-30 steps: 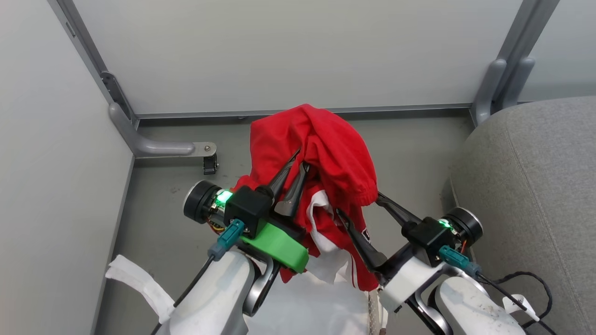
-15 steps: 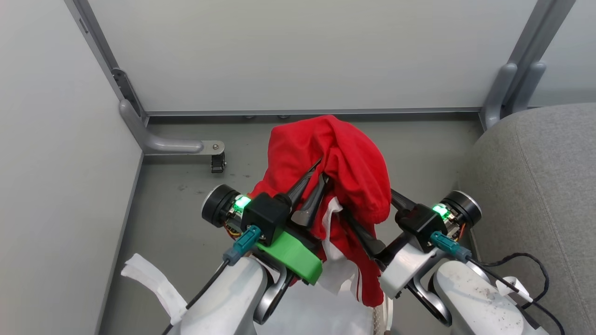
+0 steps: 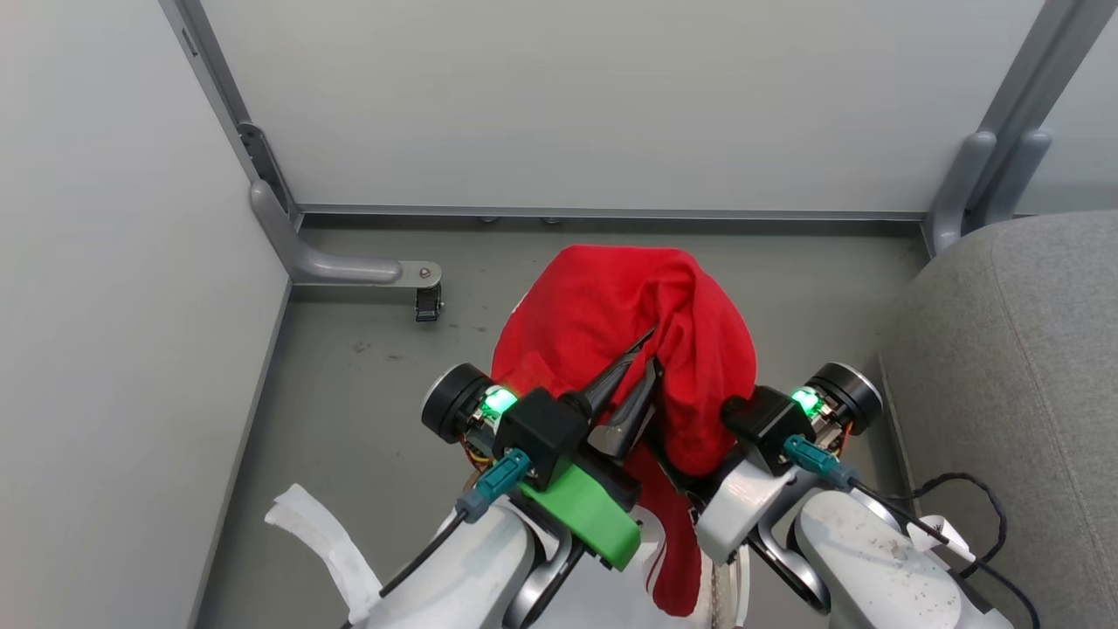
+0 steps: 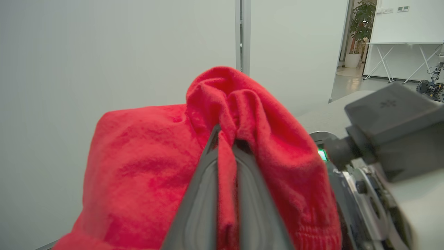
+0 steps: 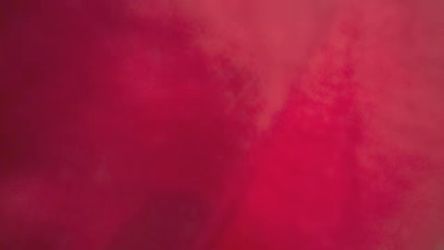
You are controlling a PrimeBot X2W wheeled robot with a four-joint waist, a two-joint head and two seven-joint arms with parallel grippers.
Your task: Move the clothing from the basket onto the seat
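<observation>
The left claw (image 3: 651, 348) pinches a fold of the red jersey (image 3: 611, 306) and holds it up above the grey floor (image 3: 367, 393). The right claw (image 3: 707, 418) is spread wide under the cloth, which covers its fingers. The grey sofa cushion (image 3: 1004, 367) is near on the right, not touching the jersey.

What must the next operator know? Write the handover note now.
Left gripper: shut, pinching a fold of the jersey.
Right gripper: open, fingers under the draped fabric.
The jersey is held up above the basket, its tail hanging over it; the seat lies to the right.
Done: pickup.
Left: swing right, lay it on the seat, release.
</observation>
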